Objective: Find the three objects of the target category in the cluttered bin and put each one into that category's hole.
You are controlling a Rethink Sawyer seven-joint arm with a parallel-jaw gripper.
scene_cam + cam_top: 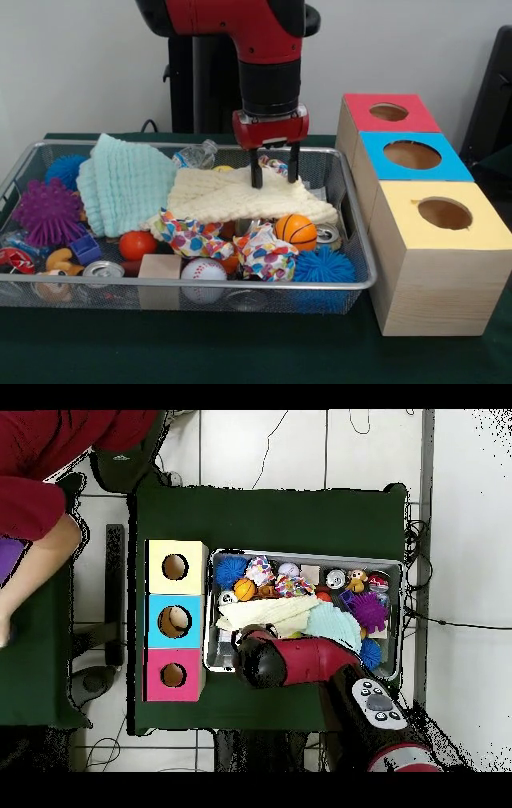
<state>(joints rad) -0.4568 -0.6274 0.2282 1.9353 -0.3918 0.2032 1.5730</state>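
Hovering over the cream-yellow towel [240, 200] in the wire bin [356, 282], the gripper [274, 172] stands parted, fingertips touching it (two dotted fabric pieces [192, 236] lie just beside the towel).

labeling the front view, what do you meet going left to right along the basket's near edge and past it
soda can → wooden block → baseball → dotted cloth → blue spiky ball → yellow-topped box
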